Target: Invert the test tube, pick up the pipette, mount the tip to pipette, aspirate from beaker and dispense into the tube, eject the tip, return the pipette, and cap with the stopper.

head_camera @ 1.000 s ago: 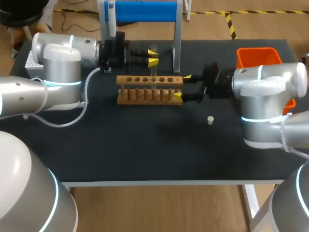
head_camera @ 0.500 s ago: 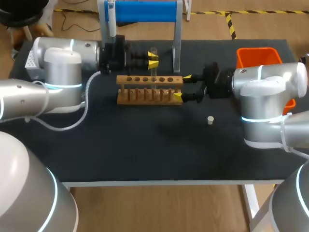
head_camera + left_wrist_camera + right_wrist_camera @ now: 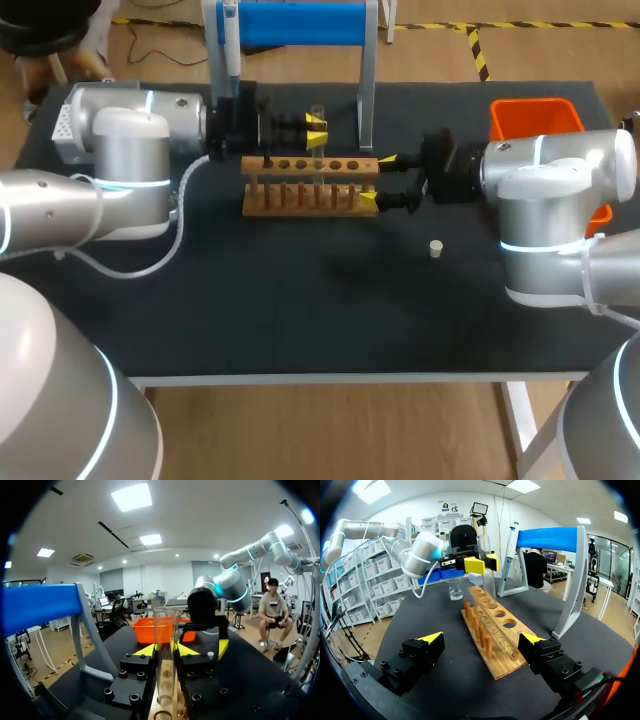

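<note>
Head view: left gripper (image 3: 316, 130) is clamped on the clear glass test tube (image 3: 318, 106), upright over the wooden tube rack (image 3: 300, 190). Right gripper (image 3: 376, 180) sits spread open around the rack's end. Looks early to me: white-and-blue pipette (image 3: 231, 40) hangs behind the rack, small white stopper (image 3: 436, 248) lies unused in front.

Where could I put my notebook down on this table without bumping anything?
The wide front strip of the table, between the wooden rack and the near edge, left of the small stopper, is bare. Crowded at the back: rack, left gripper, right gripper, blue stand.
</note>
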